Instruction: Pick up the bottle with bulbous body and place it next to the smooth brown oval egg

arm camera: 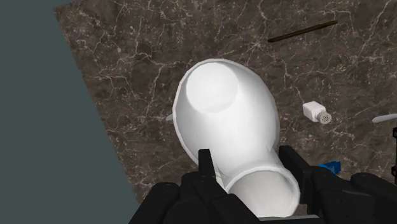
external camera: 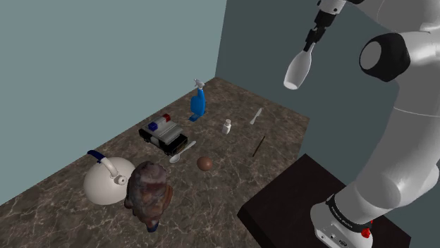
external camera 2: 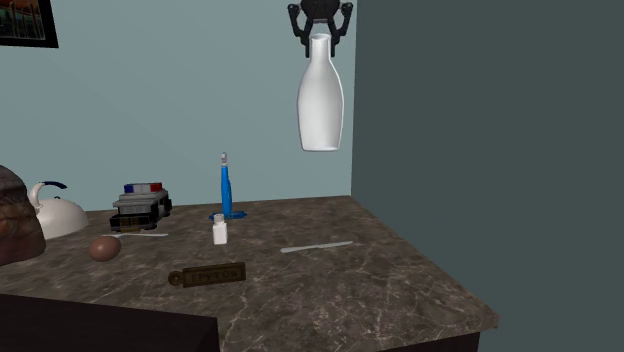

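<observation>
A white bottle (external camera: 299, 69) with a bulbous body hangs high above the dark marble table, held by its neck. My black gripper (external camera: 311, 40) is shut on that neck, with the body dangling below it. From the second exterior view the bottle (external camera 2: 321, 105) hangs upright under the gripper (external camera 2: 320, 32), well above the tabletop. In the wrist view the fingers clasp the neck of the bottle (arm camera: 226, 121). The brown egg (external camera: 205, 163) lies on the table near a spoon, also seen as the egg (external camera 2: 104, 248) toward the second exterior view's left.
On the table (external camera: 233, 183) stand a blue spray bottle (external camera: 198, 103), a small white shaker (external camera: 227, 127), a toy police car (external camera: 163, 135), a white kettle (external camera: 108, 180), a brown lumpy object (external camera: 149, 191), a spoon (external camera: 182, 152), a white utensil (external camera: 256, 116) and a dark stick (external camera: 259, 145).
</observation>
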Robot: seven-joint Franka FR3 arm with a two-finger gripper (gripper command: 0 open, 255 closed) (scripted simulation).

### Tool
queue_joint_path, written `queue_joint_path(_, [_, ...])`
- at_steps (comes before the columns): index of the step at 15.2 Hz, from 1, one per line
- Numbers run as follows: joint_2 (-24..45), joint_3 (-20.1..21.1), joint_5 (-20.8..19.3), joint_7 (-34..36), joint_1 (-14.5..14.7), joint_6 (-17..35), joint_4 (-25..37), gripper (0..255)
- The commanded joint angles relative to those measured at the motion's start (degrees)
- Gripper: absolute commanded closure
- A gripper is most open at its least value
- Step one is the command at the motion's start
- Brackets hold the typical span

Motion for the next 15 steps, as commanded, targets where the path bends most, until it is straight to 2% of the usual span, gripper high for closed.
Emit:
queue_joint_path(1, [-4.4, 0.0, -2.0, 2.0, 3.3, 2.1, -6.1, 255])
queue_joint_path(7, [-14.9, 2.0, -7.5, 10.4, 11.5, 6.6, -19.6, 255])
queue_joint_path(15, [-24.4, 7.2, -12.2, 22.6, 18.7, 9.3, -30.7, 255])
